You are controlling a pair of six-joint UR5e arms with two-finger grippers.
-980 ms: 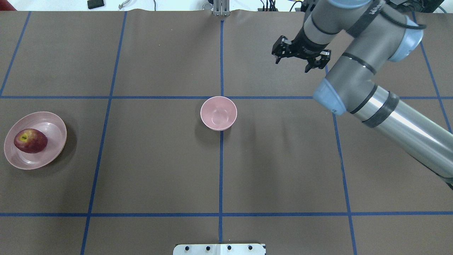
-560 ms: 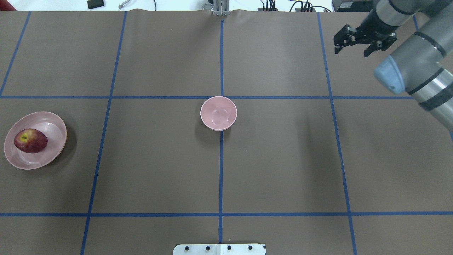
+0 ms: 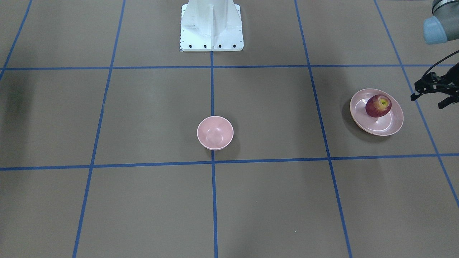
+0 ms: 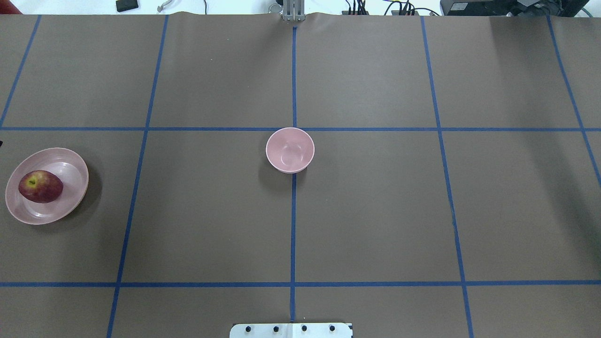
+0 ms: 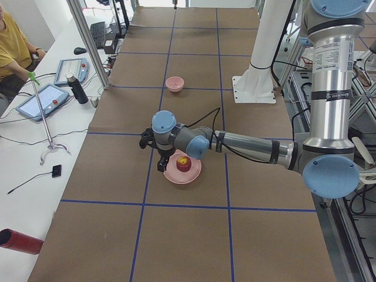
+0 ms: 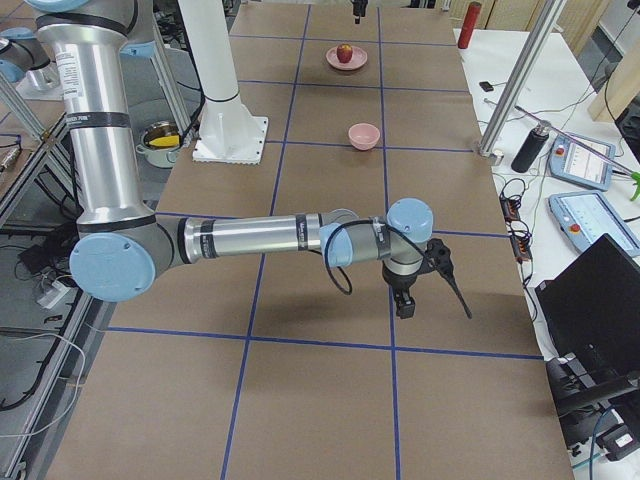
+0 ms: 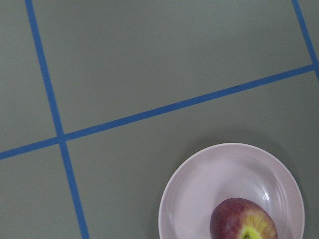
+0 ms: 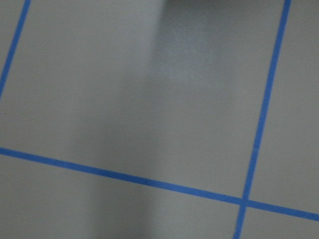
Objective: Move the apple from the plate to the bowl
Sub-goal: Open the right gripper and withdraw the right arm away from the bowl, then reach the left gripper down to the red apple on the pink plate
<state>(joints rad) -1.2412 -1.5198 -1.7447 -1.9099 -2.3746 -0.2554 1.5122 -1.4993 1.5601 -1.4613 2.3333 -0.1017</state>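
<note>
The dark-red apple (image 4: pixel 41 186) lies on the pale-pink plate (image 4: pixel 70 164) at the table's far left. It also shows in the front view (image 3: pixel 378 105) on the plate (image 3: pixel 376 129) and in the left wrist view (image 7: pixel 243 221). The small pink bowl (image 4: pixel 290 150) stands empty at the table's centre, also in the front view (image 3: pixel 215 133). My left gripper (image 3: pixel 428 101) hovers open just beyond the plate's outer side, apart from the apple. My right gripper (image 6: pixel 403 300) shows only in the right side view, over bare table far from the bowl; it is open.
The white robot base (image 3: pixel 211 25) stands at the table's near middle edge. Blue tape lines grid the brown table cover (image 4: pixel 375 211). An operators' desk with tablets (image 5: pixel 41 100) and a bottle (image 5: pixel 76 89) runs along the far side.
My right arm has swung right and left the overhead view. The apple, plate and bowl have not moved.
</note>
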